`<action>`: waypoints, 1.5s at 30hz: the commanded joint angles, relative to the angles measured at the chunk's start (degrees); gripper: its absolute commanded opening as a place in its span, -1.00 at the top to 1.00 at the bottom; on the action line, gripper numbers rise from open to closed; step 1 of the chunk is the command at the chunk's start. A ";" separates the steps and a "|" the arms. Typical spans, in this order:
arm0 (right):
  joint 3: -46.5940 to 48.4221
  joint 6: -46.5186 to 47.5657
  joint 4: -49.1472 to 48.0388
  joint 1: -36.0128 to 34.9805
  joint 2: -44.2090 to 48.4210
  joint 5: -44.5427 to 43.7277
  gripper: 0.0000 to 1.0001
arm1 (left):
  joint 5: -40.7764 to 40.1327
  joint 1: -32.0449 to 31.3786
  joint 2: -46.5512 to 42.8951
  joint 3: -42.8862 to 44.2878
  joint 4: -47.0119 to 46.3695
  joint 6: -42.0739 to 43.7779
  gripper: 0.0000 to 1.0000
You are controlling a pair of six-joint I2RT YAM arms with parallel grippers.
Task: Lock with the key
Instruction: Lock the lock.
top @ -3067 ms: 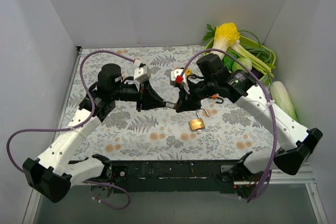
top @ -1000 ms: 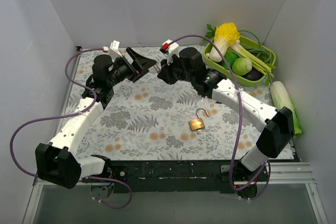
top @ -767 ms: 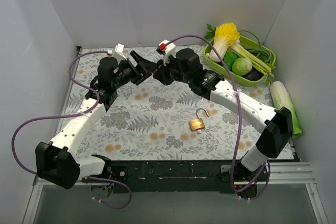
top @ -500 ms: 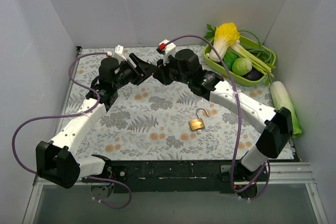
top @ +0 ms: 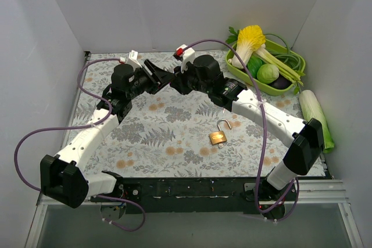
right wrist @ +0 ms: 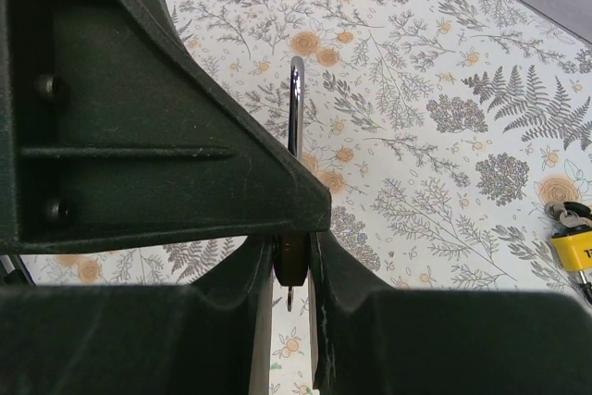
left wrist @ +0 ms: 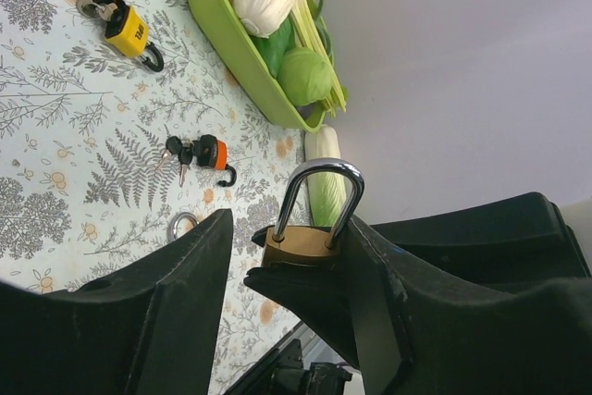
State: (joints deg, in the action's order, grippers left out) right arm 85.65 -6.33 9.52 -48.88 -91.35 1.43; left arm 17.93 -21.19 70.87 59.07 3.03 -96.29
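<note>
Green tray (left wrist: 217,30) of vegetables (top: 267,72), cabbage (top: 314,108) beside

The padlock (left wrist: 301,245) pinched in the right hand (right wrist: 294,261) has a dull brass body and a mirror-polished steel shackle. The hand itself is matt black plastic, and the tabletop (top: 174,143) beneath it is matt printed cloth.

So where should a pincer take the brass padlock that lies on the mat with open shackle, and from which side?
Take the padlock by its brass body, not the shackle. It lies flat on the mat, so come straight down from above and pinch across the two narrow side edges. The open shackle points toward the far side and would probably swing if held.
</note>
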 commanded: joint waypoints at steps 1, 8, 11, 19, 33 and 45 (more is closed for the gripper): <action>0.66 -0.88 -4.07 -0.34 1.26 -0.73 0.97 | -3.60 0.01 0.94 1.40 2.59 0.75 0.04; 0.31 -1.06 -3.54 -0.34 1.17 -0.73 0.97 | -5.54 0.01 1.29 1.93 3.04 1.72 0.00; -0.39 -0.97 -3.10 -0.34 1.44 -1.08 0.97 | -7.12 0.01 1.20 2.19 3.12 3.30 0.03; -1.36 -0.97 -2.84 -0.34 1.44 -0.55 0.97 | -8.79 -0.43 0.85 2.28 2.60 5.41 0.08; -1.01 -0.88 -3.19 -0.34 0.65 -0.38 0.97 | -8.00 -1.66 0.76 2.28 1.80 5.41 0.85; -3.20 -1.24 -0.47 3.97 2.93 9.46 0.15 | -6.42 2.38 0.85 5.09 3.92 3.66 1.00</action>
State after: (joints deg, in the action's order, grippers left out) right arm 83.74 -7.70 10.31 -46.83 -91.55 6.46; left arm 11.38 -20.27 72.05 60.86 6.90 -91.81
